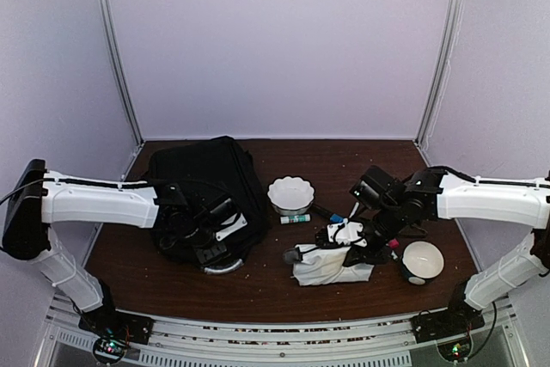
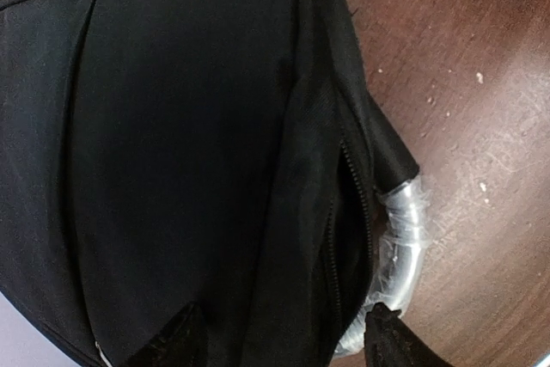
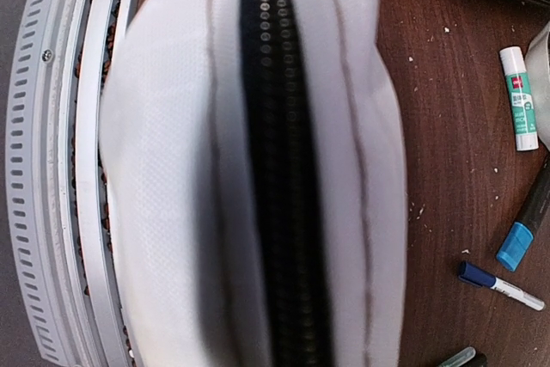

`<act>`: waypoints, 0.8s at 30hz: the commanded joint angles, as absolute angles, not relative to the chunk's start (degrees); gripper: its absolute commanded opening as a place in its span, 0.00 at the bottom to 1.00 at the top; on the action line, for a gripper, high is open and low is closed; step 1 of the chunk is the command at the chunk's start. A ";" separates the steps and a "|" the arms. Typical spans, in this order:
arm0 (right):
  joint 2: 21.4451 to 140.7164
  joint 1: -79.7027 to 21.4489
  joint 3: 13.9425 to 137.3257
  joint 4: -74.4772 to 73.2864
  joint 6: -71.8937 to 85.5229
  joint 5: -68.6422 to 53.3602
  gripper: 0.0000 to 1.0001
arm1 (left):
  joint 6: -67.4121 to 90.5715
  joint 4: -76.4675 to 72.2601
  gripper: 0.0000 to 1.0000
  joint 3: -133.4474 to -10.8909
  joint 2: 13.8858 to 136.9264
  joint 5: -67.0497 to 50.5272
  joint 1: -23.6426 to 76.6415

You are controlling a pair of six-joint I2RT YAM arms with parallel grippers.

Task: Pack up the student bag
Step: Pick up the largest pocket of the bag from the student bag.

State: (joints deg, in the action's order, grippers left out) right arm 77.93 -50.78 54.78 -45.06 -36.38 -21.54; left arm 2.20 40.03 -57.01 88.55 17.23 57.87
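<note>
Plainly, the top view held one student bag [image 1: 206,186], one white pouch [image 1: 331,266], one scalloped white bowl [image 1: 290,193], one glue stick [image 1: 295,219] and one round white object [image 1: 421,261]. The right wrist view showed three markers [image 3: 520,229] at its lower right. The bag lay left of centre on the brown surface [image 1: 344,156], its long axis running top to bottom of the frame. Its silvery handle [image 1: 225,266] was at the bottom end, near the surface's lower edge. The left pincer [image 1: 210,247] sat over that end, fingers [image 2: 391,345] spread apart astride the zip edge. The right pincer [image 1: 354,251] hung over the pouch; whether it gripped could not be told. Open room lay at the upper right.
</note>
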 commanded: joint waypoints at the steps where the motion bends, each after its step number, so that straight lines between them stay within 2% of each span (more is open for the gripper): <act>1: 76.55 -51.20 55.15 -42.54 -35.25 -22.04 0.09 | 0.66 37.32 0.62 -58.59 91.17 20.94 58.12; 9: 76.73 -51.18 55.46 -42.78 -35.03 -22.38 0.09 | 0.90 37.19 0.42 -60.07 94.55 26.09 58.10; 14: 76.81 -51.39 56.93 -43.55 -34.97 -22.75 0.09 | 0.82 37.23 0.20 -61.64 93.42 29.51 58.01; 20: 77.78 -52.41 60.97 -45.29 -36.09 -22.12 0.08 | 0.04 40.37 0.00 -65.19 89.82 31.51 57.94; 24: 78.89 -54.05 64.36 -45.20 -36.54 -21.08 0.07 | -0.44 42.35 0.00 -67.37 86.28 31.21 57.92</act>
State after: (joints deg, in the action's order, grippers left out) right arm 78.39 -52.38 59.70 -46.81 -35.86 -21.47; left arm 0.30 42.33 -63.66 91.15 29.50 58.17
